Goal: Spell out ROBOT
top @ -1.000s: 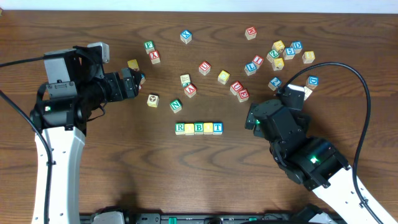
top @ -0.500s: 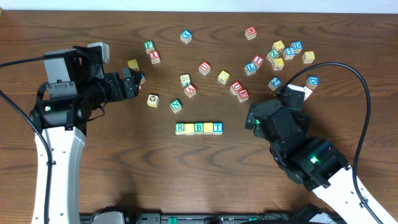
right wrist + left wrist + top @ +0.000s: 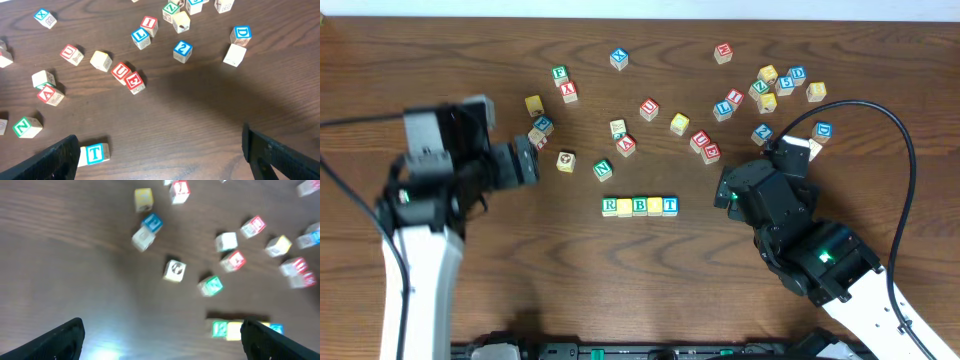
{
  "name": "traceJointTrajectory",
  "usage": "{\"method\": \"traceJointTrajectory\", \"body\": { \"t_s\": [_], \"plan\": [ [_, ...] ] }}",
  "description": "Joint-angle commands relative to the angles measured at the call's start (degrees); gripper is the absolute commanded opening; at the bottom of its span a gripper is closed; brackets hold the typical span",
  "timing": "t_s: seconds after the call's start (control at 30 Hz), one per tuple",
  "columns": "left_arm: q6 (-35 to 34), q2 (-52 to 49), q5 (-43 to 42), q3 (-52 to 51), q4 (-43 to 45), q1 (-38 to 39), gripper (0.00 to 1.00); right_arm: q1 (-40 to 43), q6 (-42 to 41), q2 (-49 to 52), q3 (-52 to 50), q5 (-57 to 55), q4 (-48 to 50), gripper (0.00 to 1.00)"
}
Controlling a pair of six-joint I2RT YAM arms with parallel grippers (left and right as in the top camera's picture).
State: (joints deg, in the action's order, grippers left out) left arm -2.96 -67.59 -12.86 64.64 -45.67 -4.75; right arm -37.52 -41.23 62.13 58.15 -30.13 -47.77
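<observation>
Brown wooden table (image 3: 520,290) carries the block row (image 3: 640,206) at its middle, while the left gripper (image 3: 162,325) over its left part and the right gripper (image 3: 160,135) over its right part stand fully open, empty

Overhead: fixed, straight down, far, whole table (image 3: 650,290), both arms. Wrist views: well above the tabletop, looking forward past left gripper (image 3: 162,330) (blurred) and right gripper (image 3: 160,150). All share ROBOT row (image 3: 640,206) ahead of fingertips; right wrist catches only its T end.
</observation>
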Motion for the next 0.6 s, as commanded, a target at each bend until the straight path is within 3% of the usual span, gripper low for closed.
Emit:
{"method": "traceJointTrajectory", "body": {
  "t_s": [0.0,0.23,0.57],
  "plan": [
    [0.37,8.52,10.25,-7.67,2.21,3.39,0.98,0.35,0.17,-0.09,0.79,-1.2,0.0,0.99],
    [0.09,29.11,13.16,-28.44,19.56,7.48,0.98,0.35,0.17,-0.09,0.79,-1.2,-0.02,0.99],
    [-1.86,58.66,13.31,-53.48,53.16,6.51,0.98,0.35,0.17,-0.09,0.79,-1.2,-0.02,1.0]
  ]
}}
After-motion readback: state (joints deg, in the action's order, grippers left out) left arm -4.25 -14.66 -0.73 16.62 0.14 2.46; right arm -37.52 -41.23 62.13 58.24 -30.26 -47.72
